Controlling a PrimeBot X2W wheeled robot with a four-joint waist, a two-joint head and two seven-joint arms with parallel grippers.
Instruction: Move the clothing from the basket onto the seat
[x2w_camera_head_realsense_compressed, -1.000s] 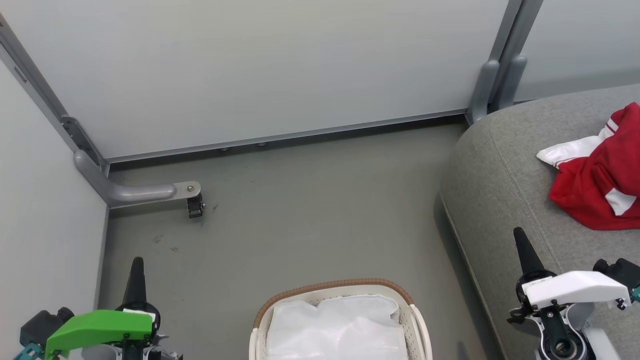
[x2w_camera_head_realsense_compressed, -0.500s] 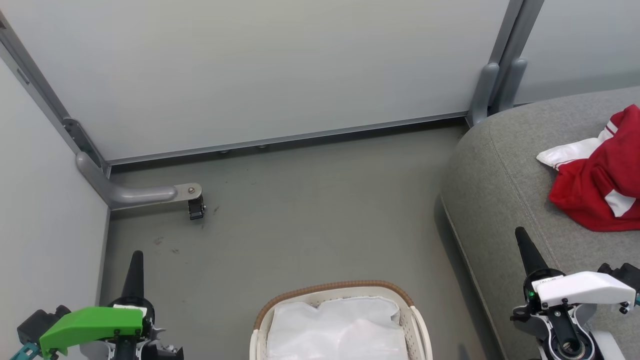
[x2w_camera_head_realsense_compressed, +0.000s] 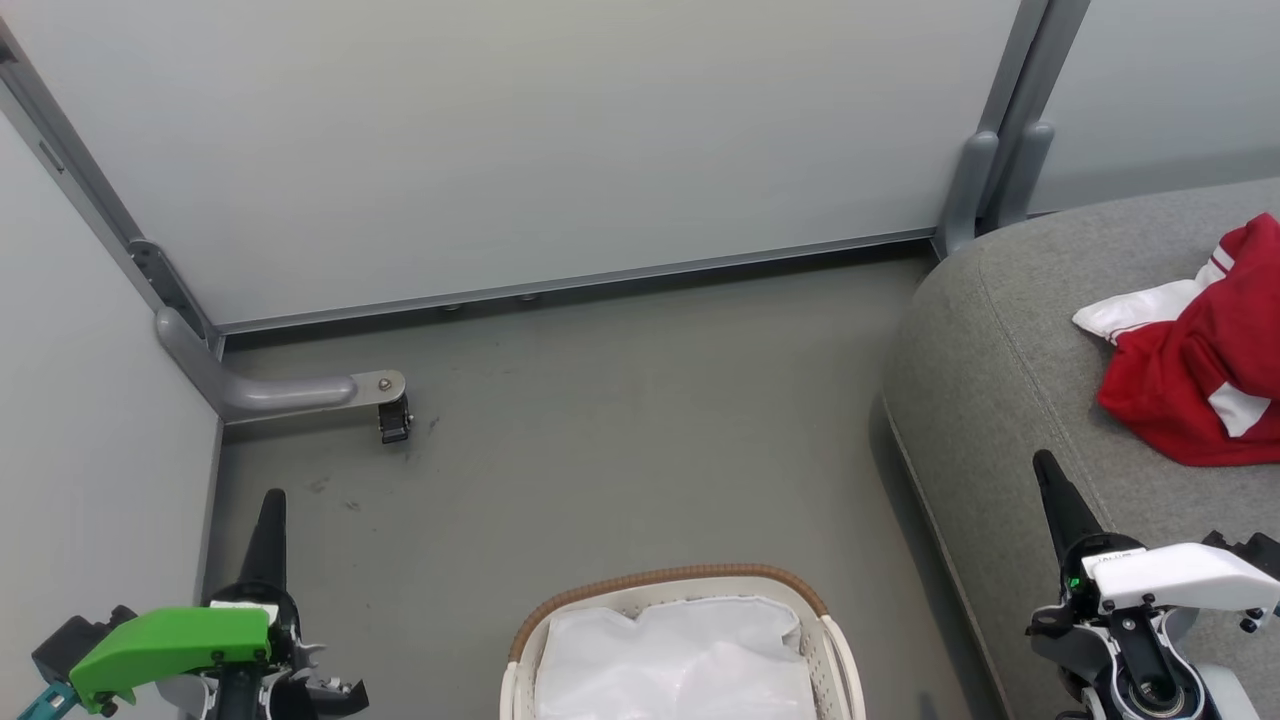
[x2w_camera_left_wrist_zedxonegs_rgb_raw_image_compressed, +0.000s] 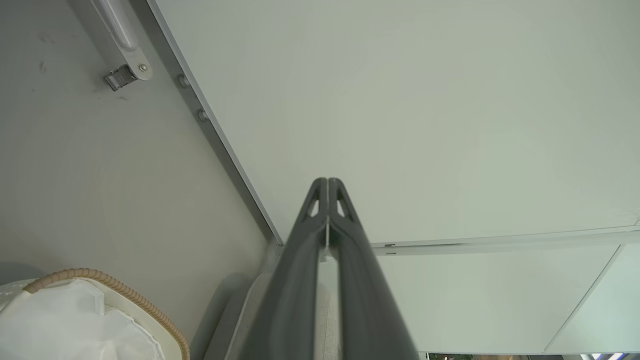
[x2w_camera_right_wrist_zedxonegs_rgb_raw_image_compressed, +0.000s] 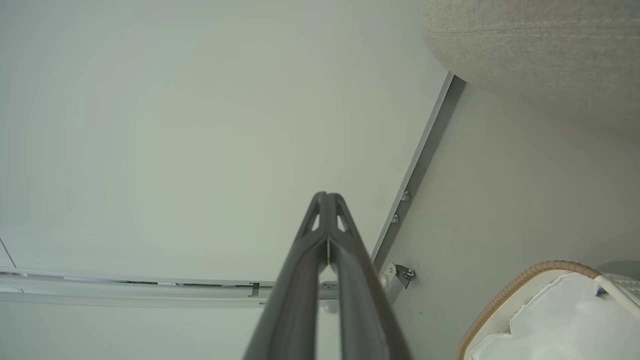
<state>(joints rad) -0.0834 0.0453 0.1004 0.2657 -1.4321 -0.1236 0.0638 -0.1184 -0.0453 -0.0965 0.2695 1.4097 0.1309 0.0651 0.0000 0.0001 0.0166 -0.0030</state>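
Here is the left claw (x2w_camera_head_realsense_compressed: 272, 505) at the near left, over the grey floor (x2w_camera_head_realsense_compressed: 620, 430) just beside the left wall panel (x2w_camera_head_realsense_compressed: 90, 420). The left wrist view shows its two dark fingers pressed together, tips meeting, with nothing between them. The right claw (x2w_camera_head_realsense_compressed: 1045, 465) is at the near right, showing against the rounded left edge of the seat (x2w_camera_head_realsense_compressed: 1010, 350). Its fingers are closed just as tight and it carries nothing. Between the two sits the basket (x2w_camera_head_realsense_compressed: 660, 583) at the near middle, its brown woven rim curving round a crumpled white liner (x2w_camera_head_realsense_compressed: 680, 660). A broad stretch of floor runs from the basket to the far wall panel (x2w_camera_head_realsense_compressed: 520, 130), whose metal rail marks the boundary. A grey bracket foot with a small caster (x2w_camera_head_realsense_compressed: 392, 415) juts out from the far left corner, and a grey post (x2w_camera_head_realsense_compressed: 985, 170) stands at the far right where the seat begins. A narrow strip of floor separates the basket's right side from the seat's edge. The clothing (x2w_camera_head_realsense_compressed: 1195, 385) lies on the seat, far right, well apart from the basket. It is a crumpled bright red heap with white trim and a white fold spilling out to its left, and the frame's right edge cuts it off.
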